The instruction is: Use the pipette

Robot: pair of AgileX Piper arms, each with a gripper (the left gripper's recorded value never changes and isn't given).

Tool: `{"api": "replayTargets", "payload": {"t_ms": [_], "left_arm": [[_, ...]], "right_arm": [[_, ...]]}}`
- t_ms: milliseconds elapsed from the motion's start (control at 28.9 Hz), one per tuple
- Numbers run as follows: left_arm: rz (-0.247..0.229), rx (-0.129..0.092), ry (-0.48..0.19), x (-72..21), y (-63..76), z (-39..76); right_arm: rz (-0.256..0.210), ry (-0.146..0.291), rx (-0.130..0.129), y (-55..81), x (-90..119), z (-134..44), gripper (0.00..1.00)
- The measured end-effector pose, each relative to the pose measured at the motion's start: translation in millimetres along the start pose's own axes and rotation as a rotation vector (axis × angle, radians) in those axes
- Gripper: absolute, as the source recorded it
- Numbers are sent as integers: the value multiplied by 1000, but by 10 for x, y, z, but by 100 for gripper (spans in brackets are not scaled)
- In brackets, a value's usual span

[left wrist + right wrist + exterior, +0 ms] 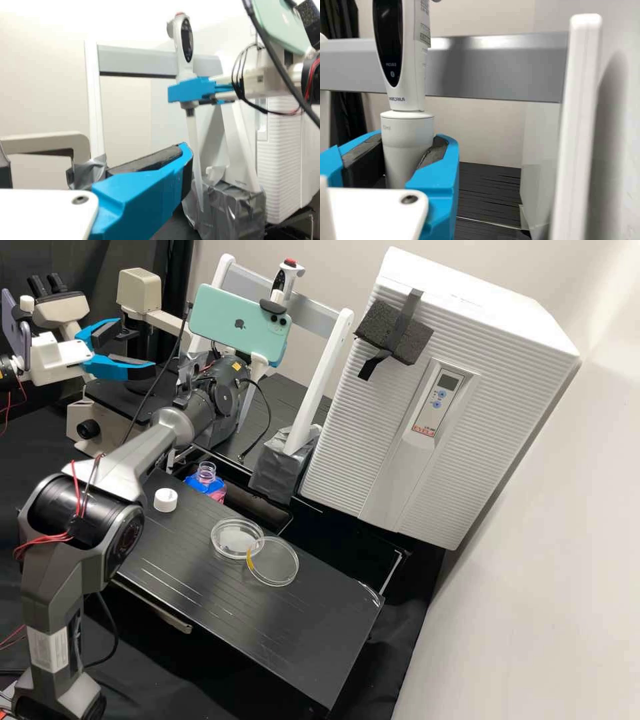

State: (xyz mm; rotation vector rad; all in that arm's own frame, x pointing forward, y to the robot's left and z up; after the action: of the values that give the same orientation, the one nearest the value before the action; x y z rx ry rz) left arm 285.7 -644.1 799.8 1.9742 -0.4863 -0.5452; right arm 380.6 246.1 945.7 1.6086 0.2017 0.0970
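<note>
Blue fingers spread apart on nothing, the left gripper (136, 347) hangs at the bench's far left. One white screw cap (165, 499) lies on the black ribbed tray (267, 627), near one uncapped clear bottle of pink liquid (208, 480). Two clear round petri dishes (237, 537) touch rims. Behind them, the right gripper (400, 150) clamps the one white pipette (402, 60), upright at the white rack (327, 367), beside one white ribbed cabinet (467, 373).
</note>
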Motion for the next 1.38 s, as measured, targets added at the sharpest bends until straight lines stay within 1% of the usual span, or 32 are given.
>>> {"api": "replayTargets", "payload": {"t_ms": [138,277,312,346,381,415,450,485,519,554,589,623,692,762,796,831,969,1039,1108,1177,1246,1385], "left_arm": [[-5,0,1,-13,-12,-2],[-5,0,1,-14,-15,-3],[-7,-1,2,-17,-19,-3],[-7,-1,2,-17,-19,-3],[-7,-1,2,-17,-19,-3],[-7,-1,2,-17,-19,-3],[-6,-1,2,-18,-15,-2],[-6,-1,2,-18,-15,-2],[-7,-1,2,-19,-17,-3],[-8,-1,2,-22,-22,-4],[-10,-1,3,-25,-28,-5],[-13,-1,3,-29,-35,-6],[-15,-1,4,-33,-41,-8],[-15,-1,4,-33,-41,-8],[-17,-1,4,-36,-46,-9],[-15,-1,4,-43,-40,-7],[-17,-2,4,-55,-47,-7],[-17,-2,4,-55,-47,-7],[-17,-2,4,-55,-47,-7],[-17,-2,4,-55,-47,-7],[-17,-2,4,-55,-47,-7],[-19,-9,-8,-53,-58,38]], "right_arm": [[-8,7,3,-21,-21,-74,0],[-3,-7,3,15,-39,-105,0],[0,-24,31,43,-34,-117,0],[-8,-69,58,92,-32,-128,0],[-21,-87,76,128,-28,-132,0],[-45,-107,91,157,-31,-114,0],[-70,-120,99,174,-31,-89,0],[-102,-121,109,175,-31,-78,0],[-142,-107,120,161,-22,-79,0],[-175,-74,122,132,-13,-106,0],[-201,-34,114,99,15,-127,0],[-223,-19,104,51,42,-141,0],[-250,2,86,5,61,-169,0],[-260,8,74,-16,76,-177,0],[-264,7,67,-24,82,-171,0],[-264,8,65,-21,81,-174,0],[-264,8,65,-21,81,-174,0],[-263,6,74,-21,81,-173,0],[-262,-2,69,-20,82,-165,0],[-261,-9,74,-19,82,-160,0],[-257,-15,70,-16,83,-154,0],[-238,-31,63,-8,80,-121,0]]}}
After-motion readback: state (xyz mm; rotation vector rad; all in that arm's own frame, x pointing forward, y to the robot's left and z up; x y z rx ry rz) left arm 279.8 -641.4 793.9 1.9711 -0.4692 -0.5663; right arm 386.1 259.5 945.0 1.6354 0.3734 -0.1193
